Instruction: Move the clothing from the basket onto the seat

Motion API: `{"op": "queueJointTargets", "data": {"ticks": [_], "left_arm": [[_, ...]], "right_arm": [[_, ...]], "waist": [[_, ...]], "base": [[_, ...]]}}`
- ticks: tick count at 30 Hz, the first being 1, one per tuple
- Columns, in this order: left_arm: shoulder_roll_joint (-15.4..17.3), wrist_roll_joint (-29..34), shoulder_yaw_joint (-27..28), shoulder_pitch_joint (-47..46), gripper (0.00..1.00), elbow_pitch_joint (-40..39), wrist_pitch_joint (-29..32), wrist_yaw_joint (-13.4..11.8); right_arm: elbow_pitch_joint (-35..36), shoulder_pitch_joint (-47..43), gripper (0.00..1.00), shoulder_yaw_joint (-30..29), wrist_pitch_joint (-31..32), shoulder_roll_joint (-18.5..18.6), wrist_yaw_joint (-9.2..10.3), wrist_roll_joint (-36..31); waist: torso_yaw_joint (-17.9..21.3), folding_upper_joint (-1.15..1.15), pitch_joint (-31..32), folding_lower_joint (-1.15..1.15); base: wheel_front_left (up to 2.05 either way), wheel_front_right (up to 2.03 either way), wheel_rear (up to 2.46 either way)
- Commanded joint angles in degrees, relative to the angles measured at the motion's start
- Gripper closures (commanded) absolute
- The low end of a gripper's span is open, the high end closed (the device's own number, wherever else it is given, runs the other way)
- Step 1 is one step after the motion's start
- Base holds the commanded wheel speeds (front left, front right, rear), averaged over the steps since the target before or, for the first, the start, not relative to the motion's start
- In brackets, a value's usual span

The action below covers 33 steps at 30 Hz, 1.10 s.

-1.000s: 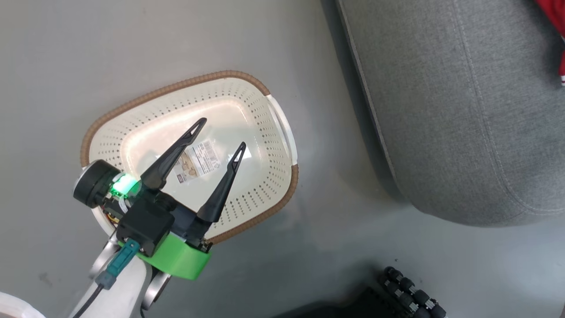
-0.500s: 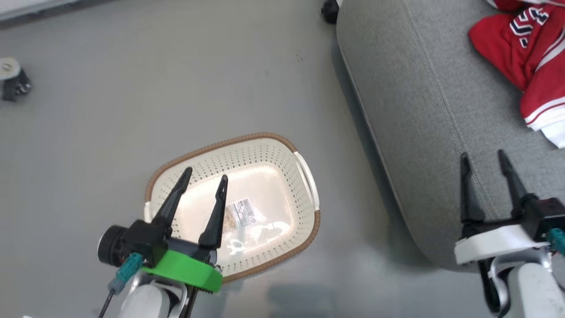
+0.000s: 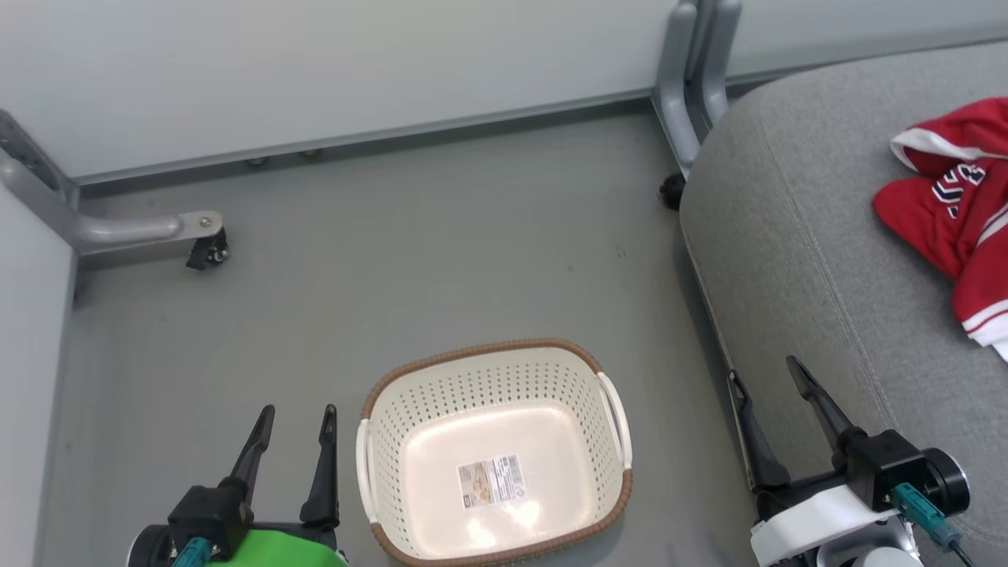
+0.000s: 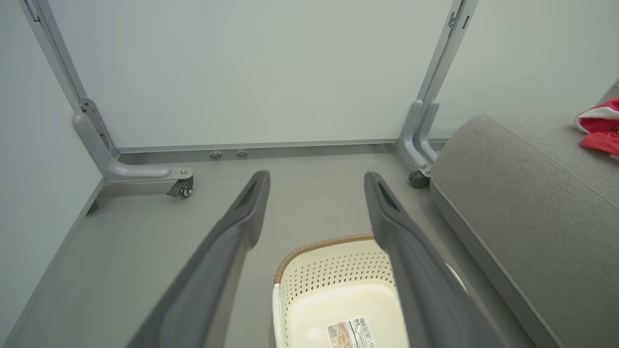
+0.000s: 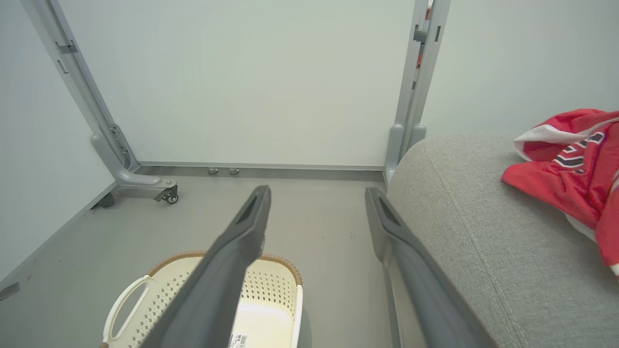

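Note:
The red clothing [image 3: 957, 213] with white trim lies on the grey seat [image 3: 795, 260] at the right; it shows too in the right wrist view [image 5: 570, 169] and at the left wrist view's edge [image 4: 599, 133]. The cream basket [image 3: 492, 453] with a brown rim stands on the floor, holding nothing but a paper label [image 3: 491, 480]. My left gripper [image 3: 295, 416] is open, low to the basket's left. My right gripper [image 3: 768, 374] is open beside the seat's front edge, right of the basket. Both wrist views show the basket [image 4: 329, 290] [image 5: 275, 285] below parted fingers.
A pale wall panel on grey metal legs with castors [image 3: 206, 250] runs across the back, with another leg [image 3: 693, 87] by the seat's corner. A second panel closes the left side. Grey floor [image 3: 409, 260] lies between the basket and the wall.
The head camera has swung up, so the whole picture shifted and the wall came into view. My left gripper has drawn back from over the basket to its left side. The right gripper stays open.

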<state>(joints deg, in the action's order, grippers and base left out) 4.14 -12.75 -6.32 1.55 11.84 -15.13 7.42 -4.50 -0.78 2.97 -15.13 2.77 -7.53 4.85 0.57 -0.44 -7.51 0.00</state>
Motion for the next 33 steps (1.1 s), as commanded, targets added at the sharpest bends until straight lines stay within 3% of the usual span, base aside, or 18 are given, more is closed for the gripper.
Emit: {"op": "queueJointTargets", "data": {"ticks": [1,8,33], "left_arm": [[-0.4,0.8,1.1,1.6,0.0,-0.8,0.0,0.1],[-0.9,2.7,5.0,6.1,0.0,-5.3,0.0,0.1],[-1.2,5.2,4.1,8.6,0.0,-5.8,0.0,0.1]], "right_arm": [[0.9,-1.4,0.0,-0.3,0.0,0.2,0.08,-0.5],[2.7,-3.6,0.0,-0.9,0.0,0.2,0.08,-0.7],[3.6,-7.3,0.0,-2.5,0.0,0.2,0.08,-0.2]], "waist": [[-5.9,0.44,6.9,0.0],[-6.5,0.44,9.6,0.0],[-6.2,0.44,12.9,0.0]], "base": [[0.0,0.0,0.0],[0.0,0.0,0.0],[0.0,0.0,0.0]]}}
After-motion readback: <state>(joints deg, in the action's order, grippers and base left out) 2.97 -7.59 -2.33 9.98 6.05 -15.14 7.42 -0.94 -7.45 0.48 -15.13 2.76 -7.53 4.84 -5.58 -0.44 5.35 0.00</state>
